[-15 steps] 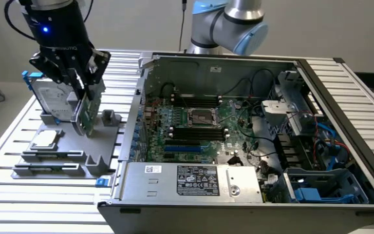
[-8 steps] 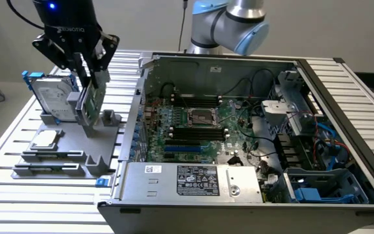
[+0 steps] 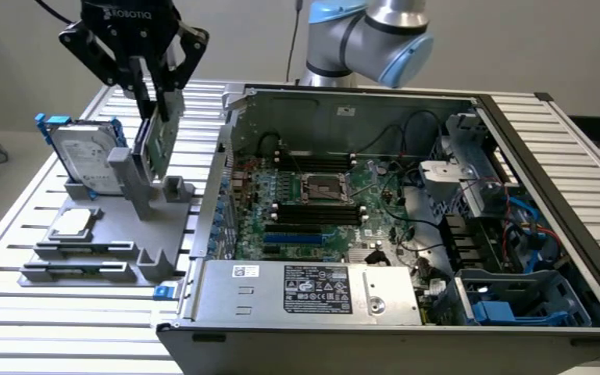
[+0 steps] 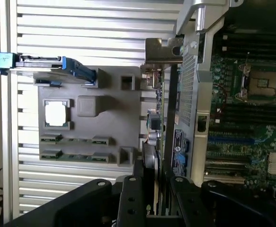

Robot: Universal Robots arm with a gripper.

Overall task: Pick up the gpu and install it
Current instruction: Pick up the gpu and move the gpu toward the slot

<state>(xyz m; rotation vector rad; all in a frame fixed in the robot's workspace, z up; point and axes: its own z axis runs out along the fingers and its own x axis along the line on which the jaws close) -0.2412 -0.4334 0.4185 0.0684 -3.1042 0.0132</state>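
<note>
Gripper pointing straight down, clamped on upright gpu at grey holder

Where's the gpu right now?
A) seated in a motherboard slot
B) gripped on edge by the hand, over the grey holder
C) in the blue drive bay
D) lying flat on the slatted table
B: the gpu stands on edge between the fingers of the hand, above the grey holder and outside the open computer case.
</note>
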